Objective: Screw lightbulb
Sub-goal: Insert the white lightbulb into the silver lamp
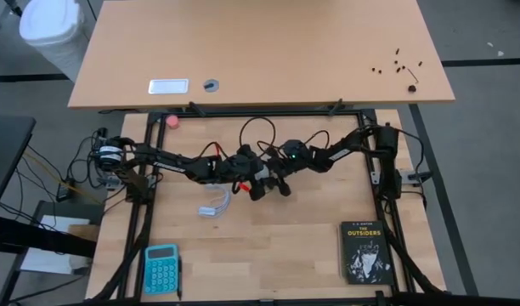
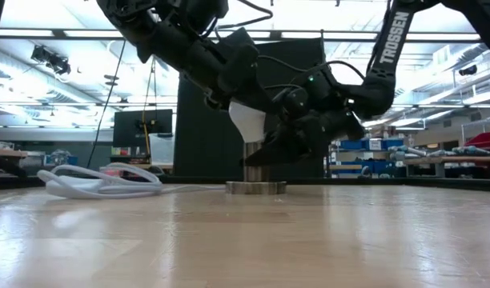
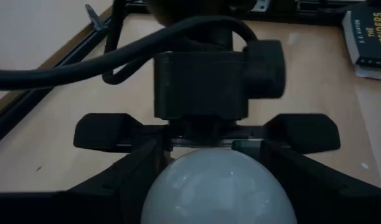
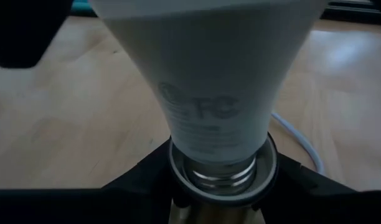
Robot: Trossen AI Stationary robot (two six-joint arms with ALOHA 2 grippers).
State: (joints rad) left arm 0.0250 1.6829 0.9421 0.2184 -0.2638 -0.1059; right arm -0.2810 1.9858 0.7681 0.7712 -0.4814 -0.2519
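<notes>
The white lightbulb point(image 2: 247, 120) stands neck down over a metal socket point(image 2: 255, 164), which rises from a round disc base point(image 2: 255, 188) on the table's middle. In the right wrist view the lightbulb's grey screw base point(image 4: 218, 173) sits in the socket's mouth with some threads showing. My left gripper point(image 1: 253, 174) comes from the table's left and is shut on the lightbulb's globe point(image 3: 218, 186). My right gripper point(image 2: 289, 148) comes from the right and is shut on the socket. The socket's white cord point(image 2: 101, 180) lies coiled on the table to the left. My left gripper holds the lightbulb's rounded globe point(image 3: 178, 186) between its two fingers, one on each side. The fingers slant down from the table's left. The lightbulb stands nearly upright, its screw base down in the socket. My right gripper has the socket's upper rim point(image 4: 178, 171) between its two fingers point(image 4: 131, 183), just below the lightbulb's neck. The fingers come nearly level from the table's right, slanting a little down. The socket stands upright on its disc base on the table.
A dark book point(image 1: 364, 251) lies at the near right and a blue calculator point(image 1: 161, 268) at the near left. A pink ball point(image 1: 173, 120) sits at the far left by the black frame. A second table point(image 1: 260, 51) stands behind.
</notes>
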